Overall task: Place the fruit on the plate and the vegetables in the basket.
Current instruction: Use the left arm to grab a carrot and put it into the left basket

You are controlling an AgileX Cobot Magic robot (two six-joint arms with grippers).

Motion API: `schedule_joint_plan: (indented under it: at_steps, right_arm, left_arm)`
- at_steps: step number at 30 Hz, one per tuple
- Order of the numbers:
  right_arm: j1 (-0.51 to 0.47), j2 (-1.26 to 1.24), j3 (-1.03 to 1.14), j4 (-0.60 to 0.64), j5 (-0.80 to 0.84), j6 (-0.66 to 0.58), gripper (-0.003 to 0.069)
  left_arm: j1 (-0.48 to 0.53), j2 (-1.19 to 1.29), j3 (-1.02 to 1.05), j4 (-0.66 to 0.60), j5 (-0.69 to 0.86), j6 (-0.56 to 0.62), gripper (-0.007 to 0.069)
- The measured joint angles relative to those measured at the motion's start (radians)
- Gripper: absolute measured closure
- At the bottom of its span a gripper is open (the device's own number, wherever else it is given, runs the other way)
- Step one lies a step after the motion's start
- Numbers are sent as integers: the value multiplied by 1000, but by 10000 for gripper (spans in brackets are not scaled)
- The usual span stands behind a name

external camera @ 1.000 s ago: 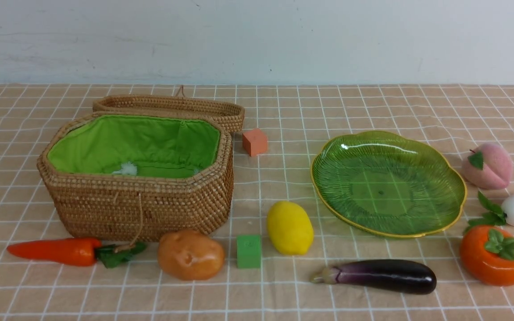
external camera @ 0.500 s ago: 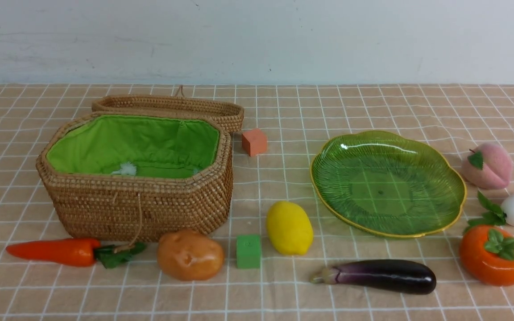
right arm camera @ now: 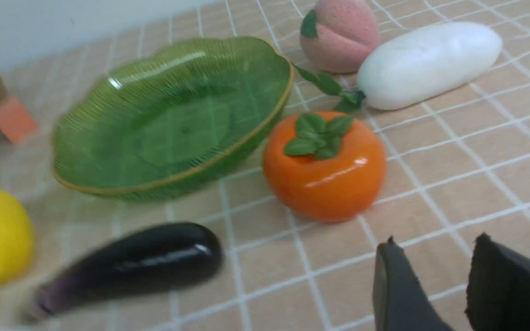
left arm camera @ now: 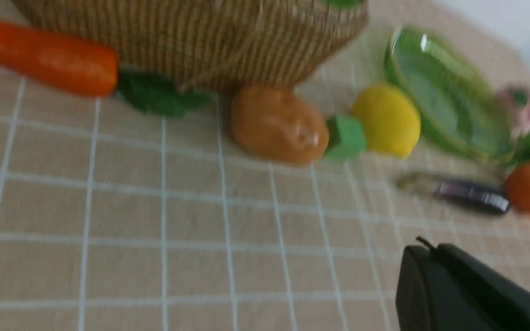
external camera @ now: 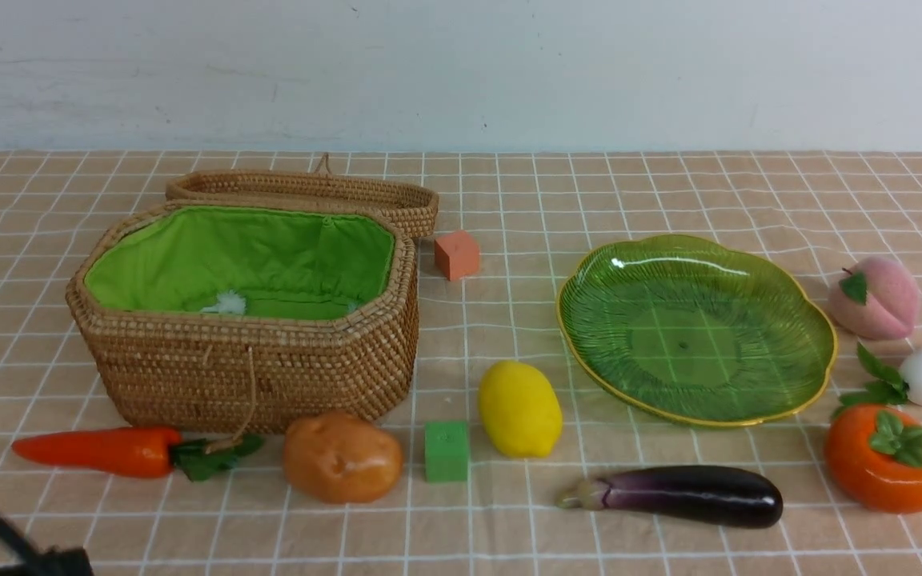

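Both empty; left gripper [left arm camera: 423,262] seemingly closed; right gripper [right arm camera: 435,262] partly open.

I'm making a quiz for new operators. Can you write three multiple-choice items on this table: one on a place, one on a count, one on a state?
1. What sits between the potato and the lemon? A) a green cube B) a spoon C) a cup
2. How many cubes are on the cloth? A) one B) two C) four
3. The basket lid is: A) open B) shut C) missing
Answers: 1 A, it stands between them; 2 B, one green, one orange cube; 3 A, the green lining shows.
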Motion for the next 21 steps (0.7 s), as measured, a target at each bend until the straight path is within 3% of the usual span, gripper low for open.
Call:
schedule_joint_plan:
  at_steps: [5,11,15,17,20,21]
  right_arm:
    - [0,0,0,252,-90,158,418]
    - [39,0,-57,363,-59,136,447]
    - [149,76,-289,367,141,-76,481]
    - [254,223,-509,363,368,-257,496]
    - [342,380,-735,356,608,-394,496]
    - [347,390,-735,356,608,-394,496]
  left_arm:
    - [0,193,-97,29,146,83,638]
    - [0,287,-162,34,178,203,638]
    - [-6,349,-222,38,216,262,638]
    - [-30,392,-251,62,224,274,638]
    - [-67,431,-270,105,227,276,638]
    - [-75,440,-273,113,227,277,638]
